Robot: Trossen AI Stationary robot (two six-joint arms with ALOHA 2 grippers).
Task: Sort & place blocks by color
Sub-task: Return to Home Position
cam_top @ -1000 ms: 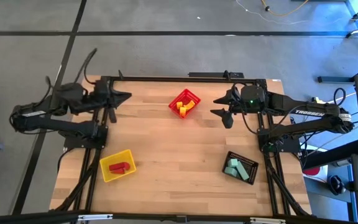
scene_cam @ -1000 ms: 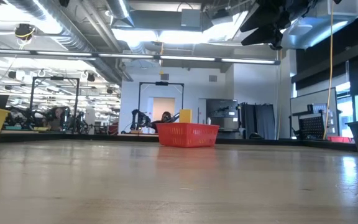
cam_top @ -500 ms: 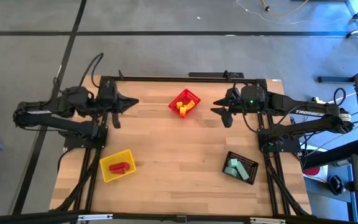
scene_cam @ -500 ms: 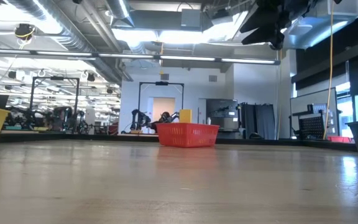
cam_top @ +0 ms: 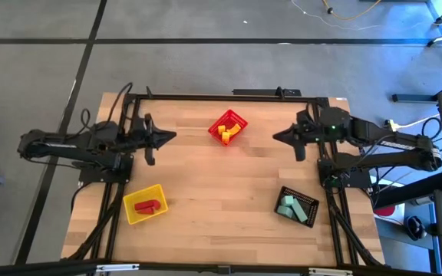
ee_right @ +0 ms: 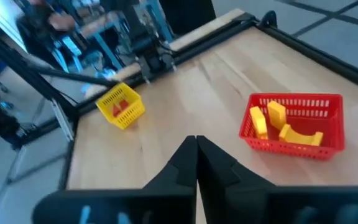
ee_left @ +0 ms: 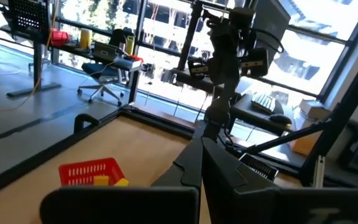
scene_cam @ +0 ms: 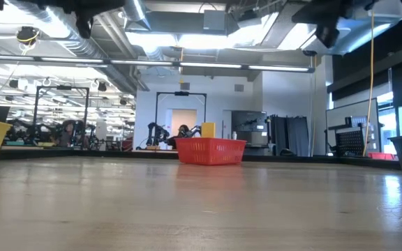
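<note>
1. Hovering above the pale wooden table point(cam_top: 206, 176), both dark arms sit at opposite sides, wrists level, pointing inward.
2. Left gripper point(cam_top: 169, 137): fingers pressed together, empty.
3. Right gripper point(cam_top: 278, 136): fingers closed too, gripping nothing.
4. Red mesh bin point(cam_top: 237, 119) sits between the two pairs of fingertips, holding yellow blocks point(cam_top: 225, 133).
5. Yellow plastic bin point(cam_top: 133, 215), well clear of the left fingers, holds red blocks point(cam_top: 146, 205).
6. Black mesh bin point(cam_top: 310, 203), well clear of the right fingers, holds mint-green blocks point(cam_top: 290, 207).

Both dark arms reach inward from opposite sides, the left gripper point(cam_top: 169, 137) and right gripper point(cam_top: 278, 136) facing each other, fingers pressed together.
</note>
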